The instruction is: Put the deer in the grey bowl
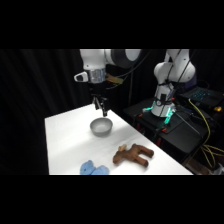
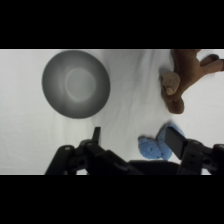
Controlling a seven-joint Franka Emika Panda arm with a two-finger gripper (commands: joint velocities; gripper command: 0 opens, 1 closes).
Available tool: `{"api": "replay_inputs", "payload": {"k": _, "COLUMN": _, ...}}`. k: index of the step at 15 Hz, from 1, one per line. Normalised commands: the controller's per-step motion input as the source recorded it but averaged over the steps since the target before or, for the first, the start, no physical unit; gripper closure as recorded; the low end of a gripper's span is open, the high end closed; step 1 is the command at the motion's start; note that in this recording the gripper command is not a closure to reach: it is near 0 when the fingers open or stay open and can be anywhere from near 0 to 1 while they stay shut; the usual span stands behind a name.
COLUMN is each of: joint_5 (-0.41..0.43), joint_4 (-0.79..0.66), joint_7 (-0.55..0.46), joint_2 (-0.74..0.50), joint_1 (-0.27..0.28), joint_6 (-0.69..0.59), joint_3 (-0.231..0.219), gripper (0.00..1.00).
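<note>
The deer [image 1: 133,154], a dark brown plush with tan patches, lies on the white table [image 1: 65,135] near its front right edge. In the wrist view the deer [image 2: 187,75] is at the upper right. The grey bowl [image 1: 101,127] stands behind it toward the table's middle, and the wrist view shows the bowl [image 2: 76,83] with nothing in it. My gripper [image 1: 101,109] hangs high above the table. In the wrist view the gripper [image 2: 134,136] is open, with nothing between its fingers [image 2: 172,139].
A light blue plush toy [image 1: 93,169] lies at the table's front edge, left of the deer; the wrist view shows it [image 2: 152,147] low between my fingers. Dark equipment and cables [image 1: 200,112] stand off the table's right side by the arm's base.
</note>
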Motion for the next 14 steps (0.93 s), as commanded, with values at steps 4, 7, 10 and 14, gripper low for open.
{"api": "replay_inputs", "payload": {"k": 4, "joint_5": -0.033, "joint_4": -0.03, "joint_7": 0.11, "joint_2": -0.03, "joint_1": 0.007, "joint_6": 0.03, "joint_3": 0.037, "gripper": 0.0}}
{"api": "replay_inputs", "payload": {"k": 7, "joint_5": -0.051, "joint_4": -0.11, "joint_7": 0.34, "joint_2": -0.1, "joint_1": 0.079, "joint_6": 0.13, "joint_3": 0.084, "gripper": 0.0}}
{"api": "replay_inputs", "payload": {"k": 10, "joint_5": -0.034, "joint_4": -0.23, "joint_7": 0.47, "joint_2": -0.12, "joint_1": 0.137, "joint_6": 0.3, "joint_3": 0.123, "gripper": 0.0}}
{"api": "replay_inputs", "payload": {"k": 14, "joint_5": -0.034, "joint_4": -0.28, "joint_7": 0.4, "joint_2": -0.02, "joint_1": 0.132, "joint_6": 0.46, "joint_3": 0.108, "gripper": 0.0}}
